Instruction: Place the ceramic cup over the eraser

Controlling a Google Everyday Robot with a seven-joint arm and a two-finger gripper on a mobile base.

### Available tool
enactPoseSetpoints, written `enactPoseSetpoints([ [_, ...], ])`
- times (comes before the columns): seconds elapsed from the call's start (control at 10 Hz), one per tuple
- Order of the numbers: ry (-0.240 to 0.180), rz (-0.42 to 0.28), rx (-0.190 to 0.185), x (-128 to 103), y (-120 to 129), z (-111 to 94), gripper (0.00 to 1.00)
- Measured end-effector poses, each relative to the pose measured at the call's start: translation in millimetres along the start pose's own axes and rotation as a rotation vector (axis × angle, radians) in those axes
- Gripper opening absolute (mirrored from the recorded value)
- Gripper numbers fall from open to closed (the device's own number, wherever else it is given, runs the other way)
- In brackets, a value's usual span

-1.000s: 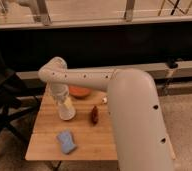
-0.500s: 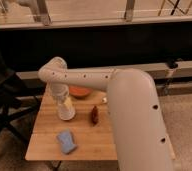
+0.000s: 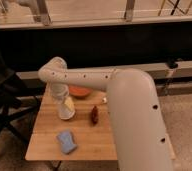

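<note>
The cream-white ceramic cup [image 3: 67, 111] stands on the wooden table [image 3: 101, 142], towards its far left. My gripper [image 3: 62, 100] comes down from the grey wrist right onto the cup's top and covers its upper part. A flat blue block, which I take for the eraser [image 3: 66, 141], lies near the front left of the table, a short way in front of the cup and apart from it.
A shallow orange-red bowl [image 3: 81, 92] sits at the table's far edge, just behind and right of the cup. A dark reddish-brown object [image 3: 94, 114] lies right of the cup. My large white arm [image 3: 134, 120] covers the table's right side. A dark chair [image 3: 1, 100] stands at the left.
</note>
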Motion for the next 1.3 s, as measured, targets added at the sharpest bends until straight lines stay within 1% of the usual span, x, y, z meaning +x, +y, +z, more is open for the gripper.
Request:
enactPoseSetpoints([
  [0.7, 0.0, 0.006, -0.007, 0.1, 2.7, 1.6, 0.8],
  [0.9, 0.0, 0.02, 0.005, 6.0, 11.7, -7.2, 0.8],
  [1.1, -0.006, 0.018, 0.014, 9.6, 17.0, -15.4, 0.8],
  [1.2, -0.016, 0.014, 0.006, 9.2, 17.9, -16.0, 0.8],
  [1.3, -0.028, 0.007, -0.02, 6.9, 17.8, -15.4, 0.8],
])
